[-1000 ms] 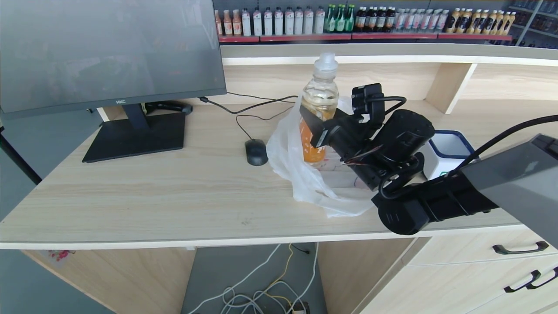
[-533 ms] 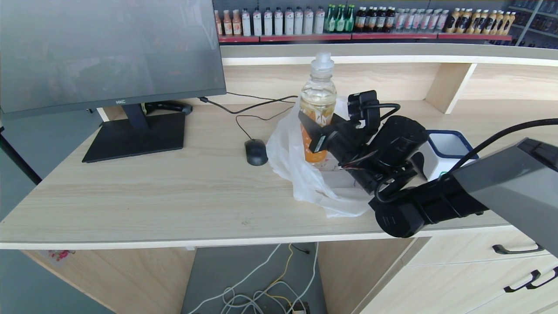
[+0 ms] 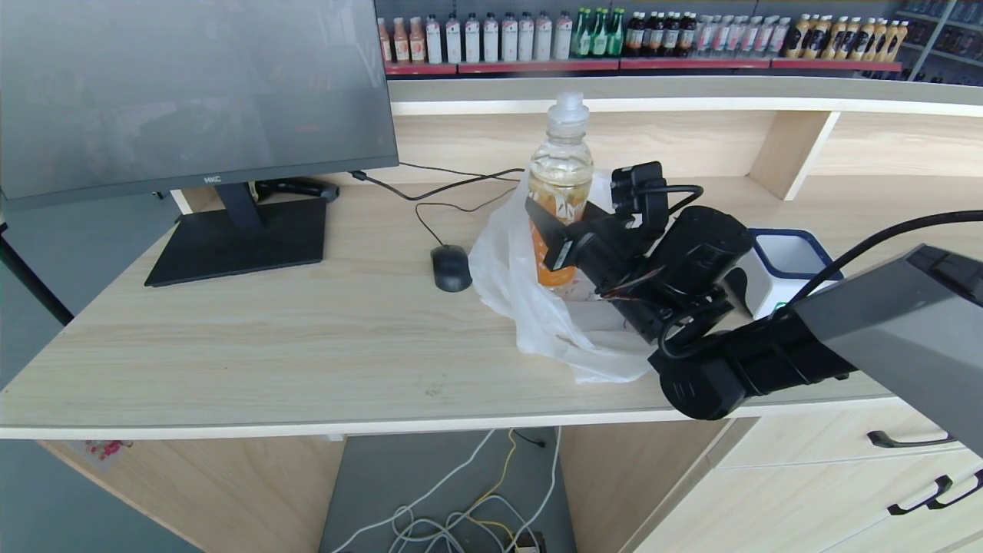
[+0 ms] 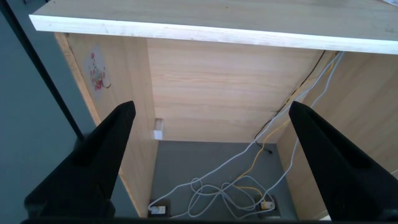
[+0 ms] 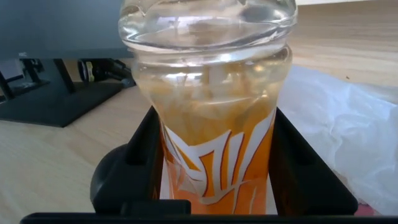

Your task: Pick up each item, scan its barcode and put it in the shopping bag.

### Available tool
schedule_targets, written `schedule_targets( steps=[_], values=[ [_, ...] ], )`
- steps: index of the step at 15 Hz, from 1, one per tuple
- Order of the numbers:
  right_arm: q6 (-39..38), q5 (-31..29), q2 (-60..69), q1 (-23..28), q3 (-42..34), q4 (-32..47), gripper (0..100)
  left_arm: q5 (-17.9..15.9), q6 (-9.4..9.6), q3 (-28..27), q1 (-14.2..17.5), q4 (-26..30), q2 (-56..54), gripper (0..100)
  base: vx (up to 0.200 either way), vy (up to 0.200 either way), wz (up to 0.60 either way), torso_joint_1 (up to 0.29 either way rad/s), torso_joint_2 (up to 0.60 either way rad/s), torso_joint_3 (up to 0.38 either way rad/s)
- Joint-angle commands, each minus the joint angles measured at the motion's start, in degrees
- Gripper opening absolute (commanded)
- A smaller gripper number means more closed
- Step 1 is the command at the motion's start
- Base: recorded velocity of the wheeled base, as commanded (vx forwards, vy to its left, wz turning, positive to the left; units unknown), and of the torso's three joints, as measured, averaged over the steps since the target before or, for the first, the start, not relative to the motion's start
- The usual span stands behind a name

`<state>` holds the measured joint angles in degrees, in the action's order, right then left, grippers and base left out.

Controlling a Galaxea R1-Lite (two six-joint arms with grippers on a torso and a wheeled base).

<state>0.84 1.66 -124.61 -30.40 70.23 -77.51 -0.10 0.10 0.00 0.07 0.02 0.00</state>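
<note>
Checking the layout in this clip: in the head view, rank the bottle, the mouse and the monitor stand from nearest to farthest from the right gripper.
1. bottle, held in the right gripper, at the shopping bag.
2. mouse, on the counter, to the gripper's left.
3. monitor stand, farthest left, toward the back.

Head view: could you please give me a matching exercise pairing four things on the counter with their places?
Things:
1. bottle
2. mouse
3. monitor
4. scanner

Places:
A. far left of the counter
B. held by the right gripper, at the shopping bag
C. right of the bag
D. just left of the bag

Pairs: 1-B, 2-D, 3-A, 4-C.
</note>
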Motion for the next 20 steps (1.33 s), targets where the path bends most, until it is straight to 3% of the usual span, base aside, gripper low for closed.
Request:
schedule_targets(
  steps=[1, 6, 7, 12, 17, 20],
  values=[
    [-0.1, 0.0, -0.1, 0.0, -0.1, 0.0, 0, 0.0, -0.01, 0.0, 0.0, 0.1, 0.0, 100, 0.0, 0.0, 0.0, 0.0, 0.0, 0.0],
    [-0.1, 0.0, 0.0, 0.0, -2.4, 0.0, 0, 0.0, -0.01, 0.0, 0.0, 0.0, 0.0, 100, 0.0, 0.0, 0.0, 0.0, 0.0, 0.0],
    [-0.1, 0.0, 0.0, 0.0, -2.5, 0.0, 100, 0.0, -0.01, 0.0, 0.0, 0.0, 0.0, 100, 0.0, 0.0, 0.0, 0.0, 0.0, 0.0],
    [-0.2, 0.7, 1.1, 0.1, -2.6, -0.8, 100, 0.0, -0.01, 0.0, 0.0, 0.0, 0.0, 100, 0.0, 0.0, 0.0, 0.0, 0.0, 0.0],
    [-0.1, 1.7, 6.4, 0.1, -7.2, -1.2, 100, 0.0, -0.01, 0.0, 0.0, 0.1, 0.0, 100, 0.0, 0.0, 0.0, 0.0, 0.0, 0.0],
    [-0.1, 1.8, 13.3, 0.1, -14.4, -2.0, 100, 0.0, -0.01, 0.0, 0.0, 0.0, 0.0, 100, 0.0, 0.0, 0.0, 0.0, 0.0, 0.0]
  ],
)
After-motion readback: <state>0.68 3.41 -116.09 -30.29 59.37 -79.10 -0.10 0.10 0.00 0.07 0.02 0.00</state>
